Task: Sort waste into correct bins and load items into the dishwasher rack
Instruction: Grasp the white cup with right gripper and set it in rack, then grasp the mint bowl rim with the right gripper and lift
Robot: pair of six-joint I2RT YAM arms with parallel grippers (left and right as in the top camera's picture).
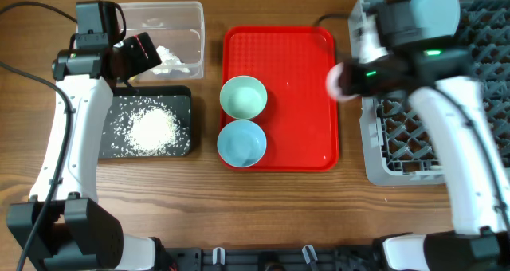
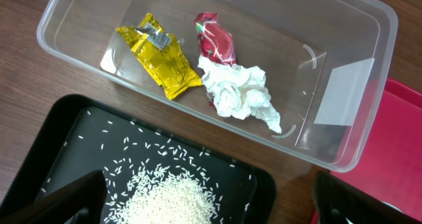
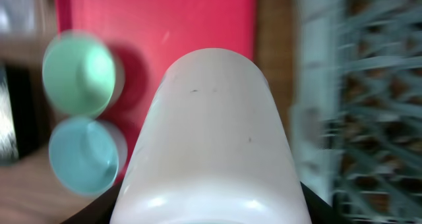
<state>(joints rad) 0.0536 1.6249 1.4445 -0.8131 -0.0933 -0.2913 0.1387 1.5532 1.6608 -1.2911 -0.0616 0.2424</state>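
While the right gripper (image 1: pixel 351 78) clamps the cup (image 3: pixel 211 138), bowls (image 3: pixel 79 72) left of its fingers and rack (image 3: pixel 369 85) right, the left gripper (image 2: pixel 211 201) gapes empty over rice (image 2: pixel 165 197) and tub (image 2: pixel 277 20).

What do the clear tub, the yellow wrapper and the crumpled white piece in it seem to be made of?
Clear tub: rigid transparent plastic, glossy; the wooden table shows through it. Yellow wrapper: thin plastic or foil film, shiny, with creases and a crimped end. Crumpled white piece: likely matte paper tissue, in loose folds.
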